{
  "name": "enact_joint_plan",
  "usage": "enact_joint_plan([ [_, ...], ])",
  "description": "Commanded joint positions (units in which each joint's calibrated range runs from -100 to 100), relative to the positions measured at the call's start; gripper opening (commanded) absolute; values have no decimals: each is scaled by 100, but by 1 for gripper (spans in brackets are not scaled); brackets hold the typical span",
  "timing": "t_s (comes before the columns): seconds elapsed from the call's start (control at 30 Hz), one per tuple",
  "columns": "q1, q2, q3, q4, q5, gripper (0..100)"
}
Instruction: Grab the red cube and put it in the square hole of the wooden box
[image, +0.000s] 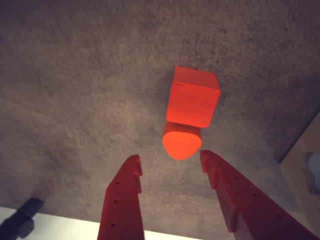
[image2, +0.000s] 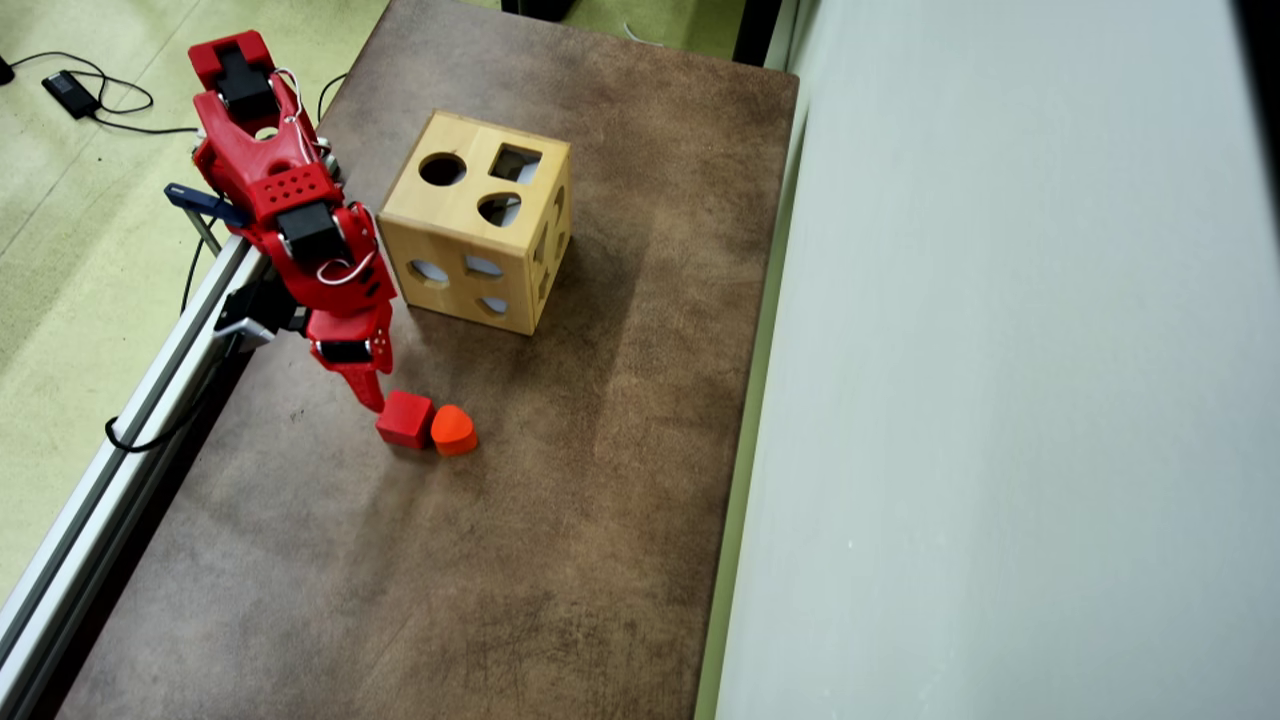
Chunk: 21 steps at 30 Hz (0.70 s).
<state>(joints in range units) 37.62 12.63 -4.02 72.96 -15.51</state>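
Note:
The red cube (image2: 405, 418) lies on the brown table, touching an orange-red rounded block (image2: 454, 430) on its right in the overhead view. My red gripper (image2: 368, 395) hangs just left of the cube. In the wrist view the gripper (image: 170, 157) is open and holds nothing. The rounded block (image: 181, 142) sits just beyond the gap between the fingertips, and the cube (image: 192, 97) lies behind it. The wooden box (image2: 470, 235) stands above and to the right of the gripper. The square hole (image2: 515, 163) is in its top face, beside a round and a heart-like cut-out.
An aluminium rail (image2: 130, 440) runs along the table's left edge, with cables on the green floor beyond. A pale wall or panel (image2: 1000, 400) borders the table on the right. A corner of the box (image: 302, 160) shows at the wrist view's right edge.

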Motion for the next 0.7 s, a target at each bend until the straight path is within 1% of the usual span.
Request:
enact_joint_plan([
  [0.0, 71, 15, -72, -71, -63, 19],
  [0.23, 79, 457, -81, -71, -664, 20],
  [0.67, 34, 474, -144, -47, -650, 19],
])
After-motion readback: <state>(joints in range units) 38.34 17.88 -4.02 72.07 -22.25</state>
